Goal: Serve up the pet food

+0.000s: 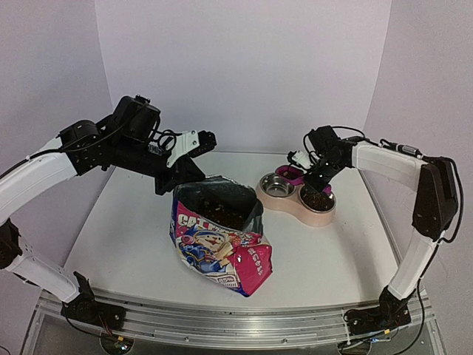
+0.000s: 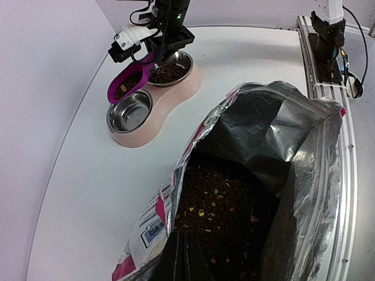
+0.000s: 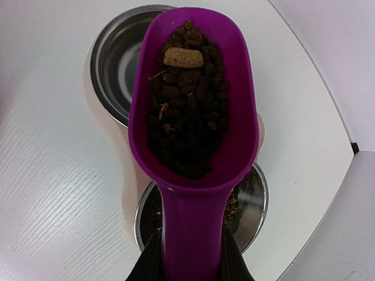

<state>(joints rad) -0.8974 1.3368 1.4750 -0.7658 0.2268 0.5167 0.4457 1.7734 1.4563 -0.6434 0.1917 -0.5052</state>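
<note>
The pet food pouch point(image 1: 222, 244) lies open in the middle of the table, with dark kibble point(image 2: 222, 199) showing inside. My left gripper point(image 1: 183, 176) is at the pouch's back rim and looks shut on it; one dark finger point(image 2: 181, 257) shows at the mouth. My right gripper point(image 1: 314, 174) is shut on the handle of the magenta scoop point(image 3: 193, 105). The scoop is full of kibble point(image 3: 184, 117) and held level over the pink feeder point(image 1: 303, 211). The scoop's head is over the empty steel bowl point(image 3: 114, 64). The other bowl point(image 3: 249, 199), under the handle, holds kibble.
The feeder stands right of the pouch, near the back of the table. In the left wrist view the empty bowl point(image 2: 130, 111) is nearer the pouch than the filled one point(image 2: 169, 73). A metal rail point(image 1: 236, 314) runs along the front edge.
</note>
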